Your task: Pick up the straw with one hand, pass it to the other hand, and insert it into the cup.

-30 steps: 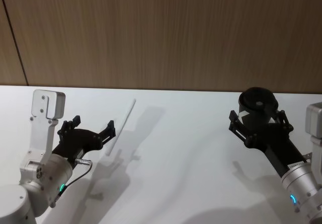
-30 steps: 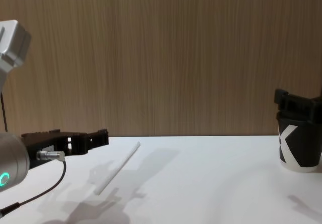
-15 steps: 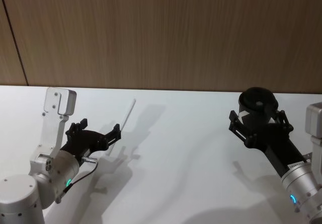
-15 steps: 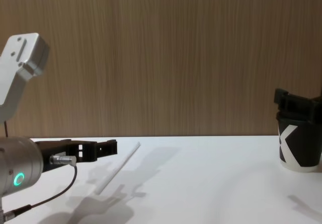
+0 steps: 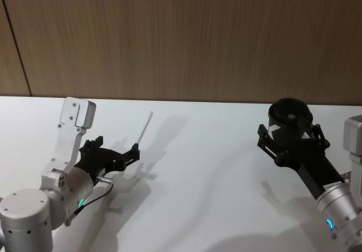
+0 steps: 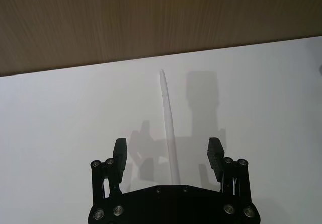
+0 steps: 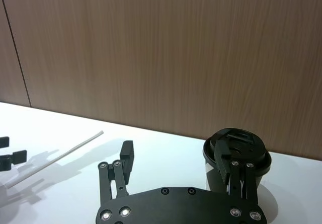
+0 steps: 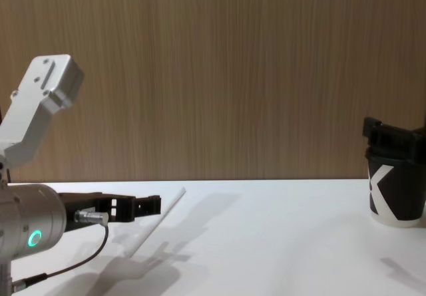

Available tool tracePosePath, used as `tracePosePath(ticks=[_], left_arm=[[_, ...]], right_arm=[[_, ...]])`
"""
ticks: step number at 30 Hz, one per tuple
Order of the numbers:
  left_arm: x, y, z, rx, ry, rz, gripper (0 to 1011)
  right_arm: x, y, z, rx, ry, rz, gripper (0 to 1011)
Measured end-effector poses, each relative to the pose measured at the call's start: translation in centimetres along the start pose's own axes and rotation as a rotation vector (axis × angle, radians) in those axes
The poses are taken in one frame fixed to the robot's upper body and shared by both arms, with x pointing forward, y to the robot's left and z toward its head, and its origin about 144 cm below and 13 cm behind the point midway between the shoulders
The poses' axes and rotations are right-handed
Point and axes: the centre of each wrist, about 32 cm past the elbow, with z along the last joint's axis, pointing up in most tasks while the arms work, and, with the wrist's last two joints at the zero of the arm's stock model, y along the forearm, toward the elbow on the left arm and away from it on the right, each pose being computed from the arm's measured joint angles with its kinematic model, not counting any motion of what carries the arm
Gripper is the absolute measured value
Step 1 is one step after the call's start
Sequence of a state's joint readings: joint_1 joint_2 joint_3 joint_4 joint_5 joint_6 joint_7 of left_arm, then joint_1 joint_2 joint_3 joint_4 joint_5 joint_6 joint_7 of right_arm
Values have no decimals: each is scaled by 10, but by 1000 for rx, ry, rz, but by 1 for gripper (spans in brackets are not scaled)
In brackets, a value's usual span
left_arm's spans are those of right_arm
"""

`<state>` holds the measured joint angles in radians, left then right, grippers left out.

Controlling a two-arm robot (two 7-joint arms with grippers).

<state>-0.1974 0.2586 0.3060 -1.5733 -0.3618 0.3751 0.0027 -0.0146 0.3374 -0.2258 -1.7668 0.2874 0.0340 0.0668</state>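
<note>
Two fingers of my left gripper [image 6: 167,149] stand spread, one each side of the straw [image 6: 166,110] on the table [image 5: 215,173], far from the cup [image 5: 289,115]. I should stay centred and close gently so it cannot roll; my right gripper [image 5: 289,133] hangs spread at the cup.

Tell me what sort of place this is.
Likely a robot test bench rather than a home: a white table against a wood-panelled wall, with a straw and a black paper cup set out. The left claw is open at the straw; the right claw sits by the cup.
</note>
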Motion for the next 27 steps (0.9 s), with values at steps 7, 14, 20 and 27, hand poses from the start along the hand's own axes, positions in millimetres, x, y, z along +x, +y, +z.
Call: tracePosePath(ticks=[7, 14, 20, 27], left_arm=[[1, -5, -3, 26, -13, -6, 1002], [0, -9, -9, 47, -18, -14, 1003], [0, -10, -11, 52, -22, -18, 1003], [1, -11, -13, 50, -28, -17, 1003]], right_arm=[[0, 0, 0, 0, 0, 0, 1001], [0, 0, 0, 0, 0, 0, 1001], [0, 0, 0, 0, 0, 0, 1001], [0, 0, 0, 0, 0, 0, 1001]])
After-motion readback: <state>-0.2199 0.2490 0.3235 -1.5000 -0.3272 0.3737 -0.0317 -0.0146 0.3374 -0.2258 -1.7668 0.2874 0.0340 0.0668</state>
